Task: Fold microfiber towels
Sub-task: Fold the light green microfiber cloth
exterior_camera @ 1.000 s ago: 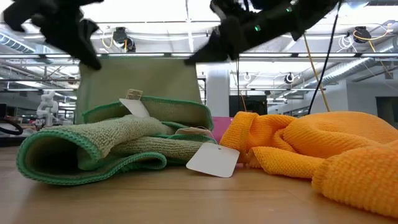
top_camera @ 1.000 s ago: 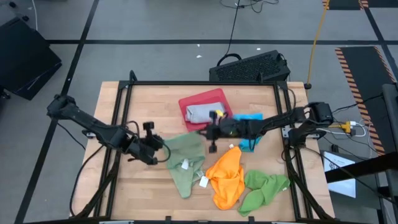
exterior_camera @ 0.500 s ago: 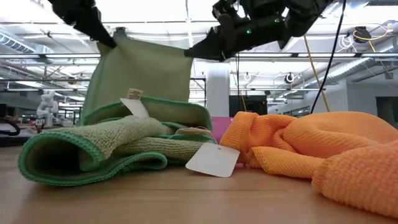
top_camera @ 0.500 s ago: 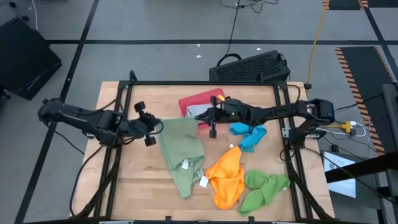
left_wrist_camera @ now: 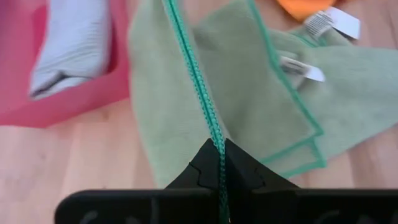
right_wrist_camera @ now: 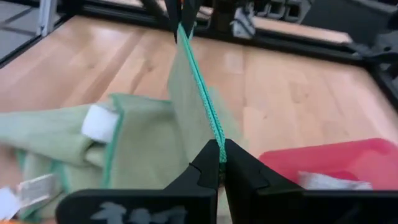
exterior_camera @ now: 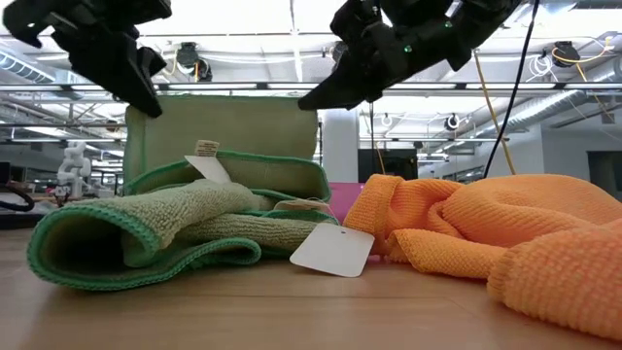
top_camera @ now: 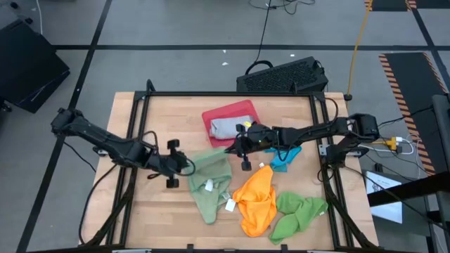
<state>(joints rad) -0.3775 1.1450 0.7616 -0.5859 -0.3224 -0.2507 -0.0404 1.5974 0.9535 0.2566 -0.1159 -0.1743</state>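
A sage green microfiber towel [top_camera: 211, 167] hangs stretched between my two grippers over the table's middle. Its lower part [top_camera: 206, 200] lies bunched on the wood, white tags showing. My left gripper [top_camera: 185, 167] is shut on the towel's left upper end and my right gripper [top_camera: 235, 146] on its right upper end. In the low view the towel [exterior_camera: 224, 126] stands as an upright sheet between them. An orange towel [top_camera: 257, 200], a bright green one [top_camera: 299, 214] and a bright blue one [top_camera: 283, 156] lie crumpled to the right. My left gripper pinches the towel's green-stitched upper hem [left_wrist_camera: 214, 140] at its left end between its two fingers. It comes slanting down from the table's left, along the hem. The hem runs taut to the other gripper, and the cloth hangs below with its lower part on the table. My right gripper pinches the same upper hem [right_wrist_camera: 216, 137] at its right end between its two fingers. It comes nearly level from the table's right, along the hem. The hem runs straight and taut to the left gripper; the sheet hangs below it.
A red tray [top_camera: 242, 109] at the far middle holds a folded grey-blue towel [top_camera: 225, 128]. A dark metal frame [top_camera: 140, 105] borders the table. Bare wood lies on the left half and along the far edge.
Both grippers rose and swung toward the far edge with the towel's upper hem, pulling the sheet up and slanting. Then they came back down toward the near edge. The sheet hangs lower and upright again. Its bunched lower part has stayed on the table.
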